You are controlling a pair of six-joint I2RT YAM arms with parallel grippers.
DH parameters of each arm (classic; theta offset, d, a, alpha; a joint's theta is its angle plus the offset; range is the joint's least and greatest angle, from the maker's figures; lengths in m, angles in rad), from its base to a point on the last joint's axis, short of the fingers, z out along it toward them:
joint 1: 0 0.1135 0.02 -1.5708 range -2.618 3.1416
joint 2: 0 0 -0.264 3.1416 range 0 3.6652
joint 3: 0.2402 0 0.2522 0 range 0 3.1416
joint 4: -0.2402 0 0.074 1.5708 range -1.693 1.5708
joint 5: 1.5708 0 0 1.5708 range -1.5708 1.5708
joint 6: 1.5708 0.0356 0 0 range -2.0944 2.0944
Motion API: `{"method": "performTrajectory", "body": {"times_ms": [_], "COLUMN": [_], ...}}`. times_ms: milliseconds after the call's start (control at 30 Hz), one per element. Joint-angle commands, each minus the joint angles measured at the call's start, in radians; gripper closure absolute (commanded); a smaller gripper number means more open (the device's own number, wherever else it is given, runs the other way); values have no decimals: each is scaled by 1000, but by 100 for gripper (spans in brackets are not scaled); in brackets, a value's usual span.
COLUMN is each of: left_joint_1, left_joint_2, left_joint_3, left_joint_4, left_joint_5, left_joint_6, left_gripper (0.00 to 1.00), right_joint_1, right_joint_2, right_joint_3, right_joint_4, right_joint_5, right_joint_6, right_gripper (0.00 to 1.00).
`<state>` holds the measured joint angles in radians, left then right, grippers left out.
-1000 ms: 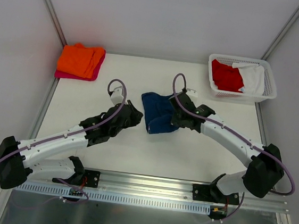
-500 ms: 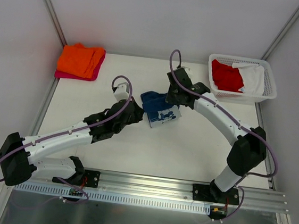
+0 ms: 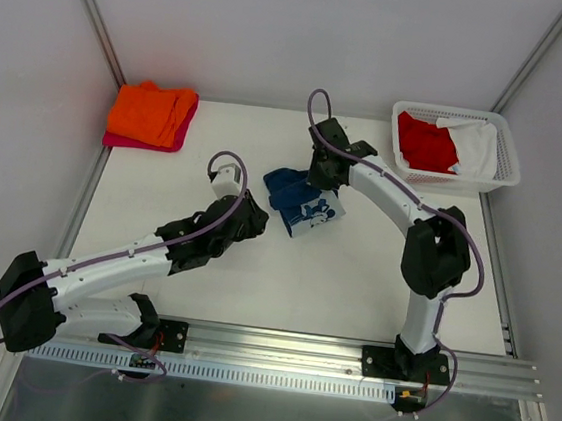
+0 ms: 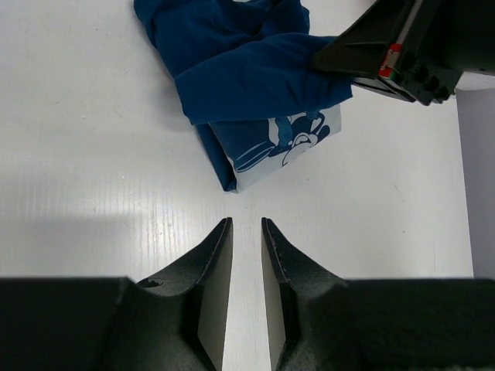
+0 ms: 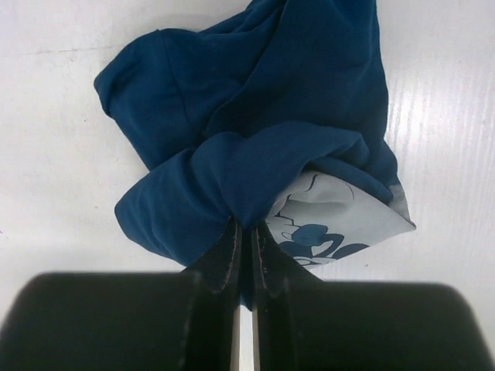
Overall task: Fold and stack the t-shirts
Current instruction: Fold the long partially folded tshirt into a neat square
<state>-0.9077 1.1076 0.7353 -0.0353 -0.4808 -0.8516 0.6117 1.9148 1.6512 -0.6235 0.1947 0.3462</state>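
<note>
Your right gripper (image 3: 317,177) is pinched shut on the navy blue t-shirt (image 3: 297,200). From above, the shirt sits in the middle of the table (image 3: 253,288). Your left gripper (image 3: 252,218) waits just beside the shirt and does not touch it. The shirt is partly folded, with a blue flap being folded over. Its long side runs from far-left to near-right, and the pale picture end points near-right. The orange t-shirt (image 3: 151,111) lies folded on the pink t-shirt (image 3: 118,139) in the far left corner. The red t-shirt (image 3: 424,143) and white t-shirt (image 3: 477,146) are in the basket (image 3: 509,172).

In the left wrist view, your left fingers stand a little apart with nothing between them. The shirt's picture corner lies just ahead of them.

In the right wrist view, your fingers squeeze a fold of blue cloth.

I think you are in the middle of folding the blue shirt. Next, the right gripper likely needs to lay its fold down and let go.
</note>
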Motion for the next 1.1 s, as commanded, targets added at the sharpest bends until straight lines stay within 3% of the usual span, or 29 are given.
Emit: {"method": "performTrajectory", "body": {"times_ms": [0, 500, 1067], "left_joint_1": [10, 7, -7], "left_joint_2": [-41, -58, -104], "left_joint_3": [-17, -131, -217], "left_joint_4": [32, 72, 75], "left_joint_5": [-5, 41, 94], "left_joint_6": [-4, -58, -93], "left_gripper": [78, 81, 82], "right_joint_1": [-7, -87, -191], "right_joint_2": [30, 220, 352], "right_joint_3": [70, 378, 407], "right_joint_4": [38, -1, 87], "right_joint_5": [-47, -107, -166], "right_joint_6": [-18, -49, -30], "right_gripper": [100, 100, 99]}}
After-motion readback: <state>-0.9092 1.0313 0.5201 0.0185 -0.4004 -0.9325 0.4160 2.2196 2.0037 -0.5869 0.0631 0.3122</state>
